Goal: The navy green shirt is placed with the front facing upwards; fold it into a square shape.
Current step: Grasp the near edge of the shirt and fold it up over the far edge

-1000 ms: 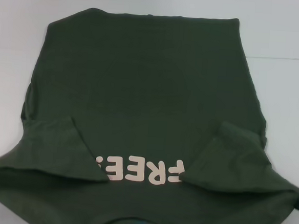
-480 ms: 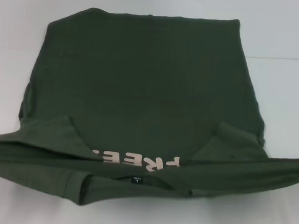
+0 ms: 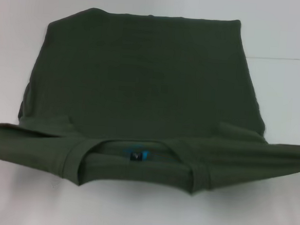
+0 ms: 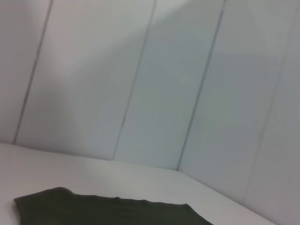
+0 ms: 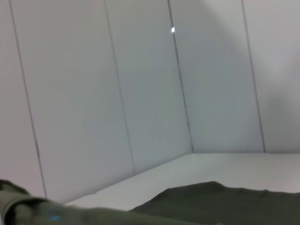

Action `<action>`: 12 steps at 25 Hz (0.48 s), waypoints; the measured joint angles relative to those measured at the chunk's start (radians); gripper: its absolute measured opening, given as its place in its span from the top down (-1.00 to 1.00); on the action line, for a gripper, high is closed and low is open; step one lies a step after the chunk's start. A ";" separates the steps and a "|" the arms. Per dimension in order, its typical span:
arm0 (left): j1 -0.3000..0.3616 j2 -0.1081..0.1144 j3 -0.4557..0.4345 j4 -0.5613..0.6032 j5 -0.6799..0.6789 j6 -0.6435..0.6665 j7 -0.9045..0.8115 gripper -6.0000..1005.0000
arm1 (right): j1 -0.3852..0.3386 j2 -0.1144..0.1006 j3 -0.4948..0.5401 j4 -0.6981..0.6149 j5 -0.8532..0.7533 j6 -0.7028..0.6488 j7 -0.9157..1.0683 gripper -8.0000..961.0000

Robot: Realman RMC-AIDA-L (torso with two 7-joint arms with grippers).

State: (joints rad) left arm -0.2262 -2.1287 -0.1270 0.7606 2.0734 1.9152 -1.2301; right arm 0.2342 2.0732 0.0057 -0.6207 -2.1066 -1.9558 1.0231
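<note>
- Green shirt (image 3: 141,86) spread on white table (image 3: 284,101), collar band (image 3: 136,165) at 6 o'clock in head view.
- Wrist views: only shirt edges and wall panels (image 4: 164,84).
- Grippers unseen; fingers closed on the shirt.

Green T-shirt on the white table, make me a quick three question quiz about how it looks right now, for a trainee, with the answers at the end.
1. True or false: the cream chest lettering on the green T-shirt is showing in the head view.
2. Which part is being held up in the air? A) the far hem B) the collar end C) neither
3. Fill in: the shirt lies on a ___ table.

Key:
1. False. Only plain green cloth shows; no lettering is visible.
2. B. The round collar with its small dark label is held up in the air, nearest the robot, with the shoulder band stretched across the full width.
3. White.
</note>
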 joint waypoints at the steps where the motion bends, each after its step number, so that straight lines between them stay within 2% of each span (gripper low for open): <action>1: -0.002 0.001 -0.004 -0.008 0.000 -0.013 -0.010 0.89 | 0.000 0.000 0.000 0.000 0.000 0.000 0.000 0.92; 7: -0.020 0.008 -0.001 -0.063 0.005 -0.088 -0.015 0.89 | 0.030 -0.002 0.018 0.023 0.000 0.031 0.011 0.92; 12: -0.069 0.015 0.031 -0.108 0.011 -0.160 0.013 0.89 | 0.080 0.003 0.011 0.027 -0.004 0.133 0.073 0.92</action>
State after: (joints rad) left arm -0.2952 -2.1139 -0.0963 0.6524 2.0842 1.7550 -1.2167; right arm 0.3147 2.0761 0.0166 -0.5935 -2.1102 -1.8229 1.0965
